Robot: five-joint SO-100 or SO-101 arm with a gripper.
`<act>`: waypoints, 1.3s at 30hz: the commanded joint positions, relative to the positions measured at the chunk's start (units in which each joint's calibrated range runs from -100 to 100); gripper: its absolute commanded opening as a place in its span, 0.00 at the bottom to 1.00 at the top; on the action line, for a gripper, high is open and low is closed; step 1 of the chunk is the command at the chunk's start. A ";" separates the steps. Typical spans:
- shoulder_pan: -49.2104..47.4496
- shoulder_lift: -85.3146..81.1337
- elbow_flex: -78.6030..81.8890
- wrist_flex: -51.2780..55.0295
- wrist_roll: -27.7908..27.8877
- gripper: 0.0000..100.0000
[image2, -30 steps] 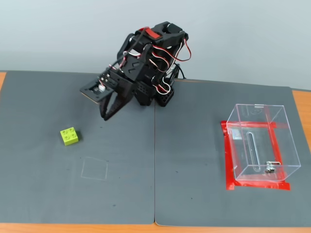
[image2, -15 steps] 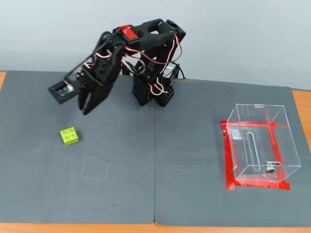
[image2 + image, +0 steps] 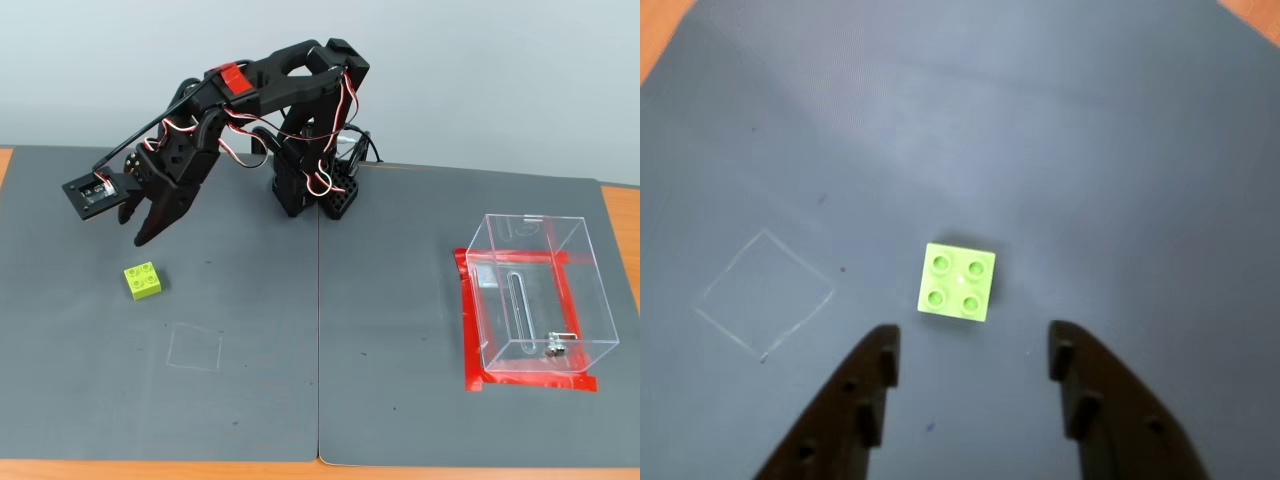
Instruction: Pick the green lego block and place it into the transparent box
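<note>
From where I stand, the small lime-green studded plastic lego block (image 3: 143, 280) sits nearest, at eight o'clock on the grey mat (image 3: 300, 400). The black two-finger gripper (image 3: 142, 233), jaws spread and empty, has swung leftward to hover just above it, ready to descend. The clear plastic red-taped box (image 3: 535, 295) waits at three o'clock, well apart.

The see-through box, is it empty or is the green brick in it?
No brick in it. The box holds only a small metal fitting; the green brick sits on the mat, far left in the fixed view.
</note>
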 commanded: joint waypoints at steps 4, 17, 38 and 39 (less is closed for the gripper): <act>0.03 -0.84 9.35 -7.68 0.15 0.18; 0.03 0.09 13.33 -8.98 -0.21 0.34; -1.84 7.55 12.43 -17.40 -0.32 0.37; -1.91 7.89 12.34 -17.83 -0.32 0.37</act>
